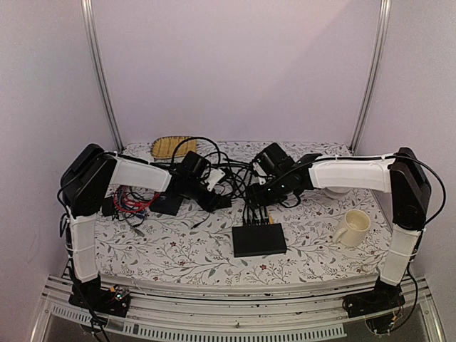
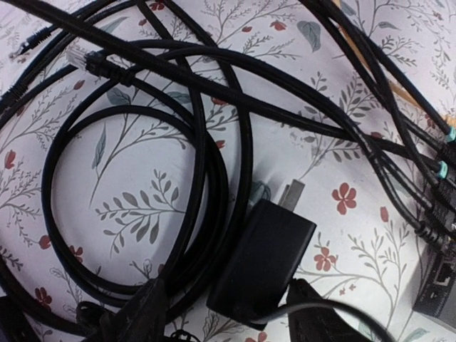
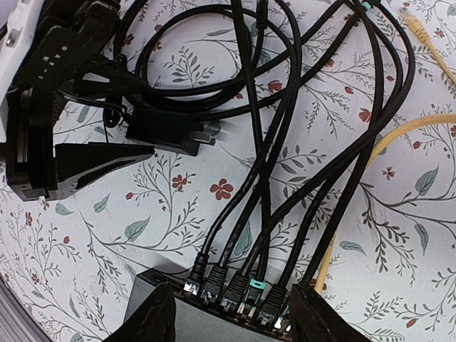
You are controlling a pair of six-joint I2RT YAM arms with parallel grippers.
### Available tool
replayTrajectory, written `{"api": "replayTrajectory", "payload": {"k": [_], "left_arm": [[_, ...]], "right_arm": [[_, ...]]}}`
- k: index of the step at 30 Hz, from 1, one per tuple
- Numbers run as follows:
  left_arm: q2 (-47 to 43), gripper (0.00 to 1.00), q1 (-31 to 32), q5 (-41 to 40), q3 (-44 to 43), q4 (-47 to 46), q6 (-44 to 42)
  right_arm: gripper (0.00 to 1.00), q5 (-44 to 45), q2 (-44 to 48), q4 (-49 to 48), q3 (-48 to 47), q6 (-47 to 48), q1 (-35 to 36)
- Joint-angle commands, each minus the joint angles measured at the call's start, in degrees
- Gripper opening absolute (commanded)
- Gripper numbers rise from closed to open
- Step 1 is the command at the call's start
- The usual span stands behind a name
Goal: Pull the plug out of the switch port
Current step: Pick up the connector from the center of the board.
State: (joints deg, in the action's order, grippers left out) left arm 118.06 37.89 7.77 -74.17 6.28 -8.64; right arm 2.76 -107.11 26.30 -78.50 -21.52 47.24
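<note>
A: Your flat matte-black rectangular switch (image 1: 258, 241) lies on the white floral tablecloth (image 1: 178, 246) near the front edge, between the arms. The cream ceramic mug (image 1: 353, 226) stands to its right.

B: Its far edge holds a row of black cable plugs (image 3: 214, 283), one with a teal boot. Your right gripper (image 3: 234, 298) hangs just over them, fingers spread, one on each side of the row, holding nothing.

A: Your left gripper (image 2: 226, 288) is apart from the switch. Its fingers are spread too, straddling a black box-shaped power adapter (image 2: 260, 260) among looped black cables (image 2: 142, 185).

B: Whether either finger touches that adapter, you cannot tell.
</note>
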Motion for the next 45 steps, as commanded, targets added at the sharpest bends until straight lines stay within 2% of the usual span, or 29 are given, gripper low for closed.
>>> {"api": "replayTrajectory", "payload": {"k": [1, 14, 19, 25, 27, 35, 45], "left_arm": [[1.1, 0.59, 0.5, 3.6, -2.5, -1.4, -1.4], [4.2, 0.44, 0.9, 6.8, -5.3, 2.5, -0.5], [4.5, 0.52, 1.0, 6.1, -5.2, 3.2, -0.2], [4.1, 0.32, 1.3, 6.5, -5.5, 3.1, 0.2], [3.8, 0.30, 1.4, 6.4, -5.2, 2.5, 0.6], [1.6, 0.01, 1.9, 6.5, -4.0, 0.7, 2.2], [-7.6, 0.00, 2.1, 2.1, -3.9, 2.7, 7.6]], "right_arm": [[0.56, 0.7, -1.3, 0.7, -2.0, 1.0, 0.1], [0.55, 1.4, -0.4, 1.1, -1.3, 0.8, 0.2], [0.55, 1.7, 0.7, 1.2, -0.6, 0.6, 0.3], [0.54, 2.4, 1.6, 1.4, 0.1, 0.4, 0.3], [0.54, 2.5, 1.7, 1.4, 0.2, 0.5, 0.3], [0.54, 3.2, 2.7, 1.6, 0.7, 0.4, 0.4], [0.53, 6.3, 8.2, 1.3, 0.7, -1.5, -0.2]]}}
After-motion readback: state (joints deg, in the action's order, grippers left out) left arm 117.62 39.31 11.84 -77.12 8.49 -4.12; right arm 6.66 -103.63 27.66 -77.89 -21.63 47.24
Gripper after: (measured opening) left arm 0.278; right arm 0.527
